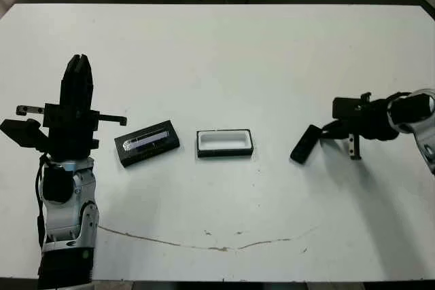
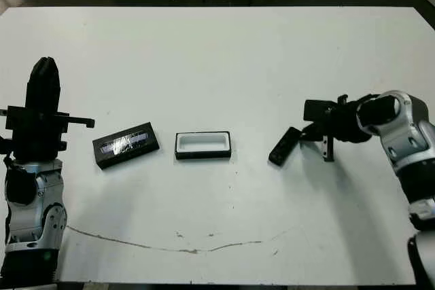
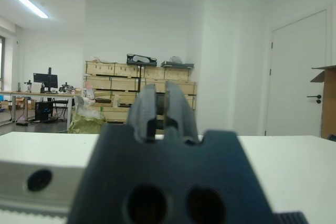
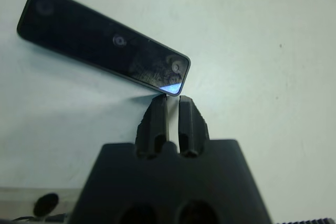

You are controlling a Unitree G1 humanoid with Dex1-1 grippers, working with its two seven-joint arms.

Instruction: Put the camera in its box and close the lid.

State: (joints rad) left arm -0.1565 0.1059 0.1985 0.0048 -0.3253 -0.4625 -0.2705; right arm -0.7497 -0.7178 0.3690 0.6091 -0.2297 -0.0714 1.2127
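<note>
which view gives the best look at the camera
The right wrist view: the camera lies in the upper left of the frame, its glossy face and bluish corner sharp, just beyond the right gripper. Both eye views show it only as a small dark bar right of the box. The left wrist view misses it.

No legible text, labels or numbers.
Only blurred, glare-washed marks on the window strip of the lid [image 1: 147,142]; faint round icons, no readable characters, on the camera [image 4: 105,43].

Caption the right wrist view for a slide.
Right end effector, fingers nearly closed, tips at one end of the black camera lying on the white table.
</note>
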